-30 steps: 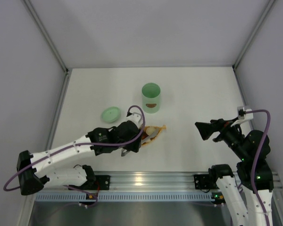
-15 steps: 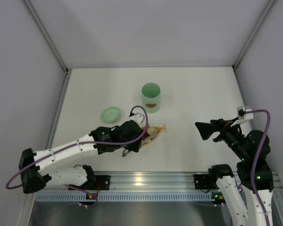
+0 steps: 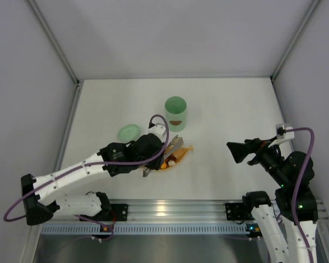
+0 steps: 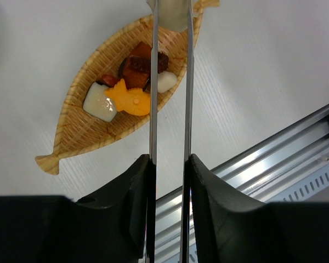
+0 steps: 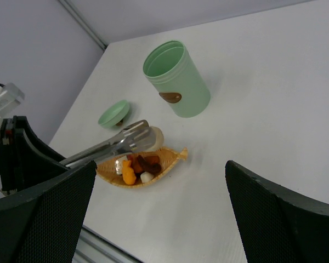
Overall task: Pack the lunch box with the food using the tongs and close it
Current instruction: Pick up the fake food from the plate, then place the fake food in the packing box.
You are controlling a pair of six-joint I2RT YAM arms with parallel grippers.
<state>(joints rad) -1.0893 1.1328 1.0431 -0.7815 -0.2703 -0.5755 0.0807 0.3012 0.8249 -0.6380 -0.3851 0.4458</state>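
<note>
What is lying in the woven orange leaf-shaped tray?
A white piece, an orange piece, dark red-brown cubes and a small white piece. The slim silver metal tongs cross over the tray, hiding whatever lies beneath their arms.

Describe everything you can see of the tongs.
The tongs are slim, shiny silver-grey metal: two long thin arms, close together and nearly parallel. The left fingers squeeze both arms from outside; the joined end sticks out past the gripper. The tips reach over one end of the orange tray, with a pale round piece between them. Whether they touch the tray cannot be told.
</note>
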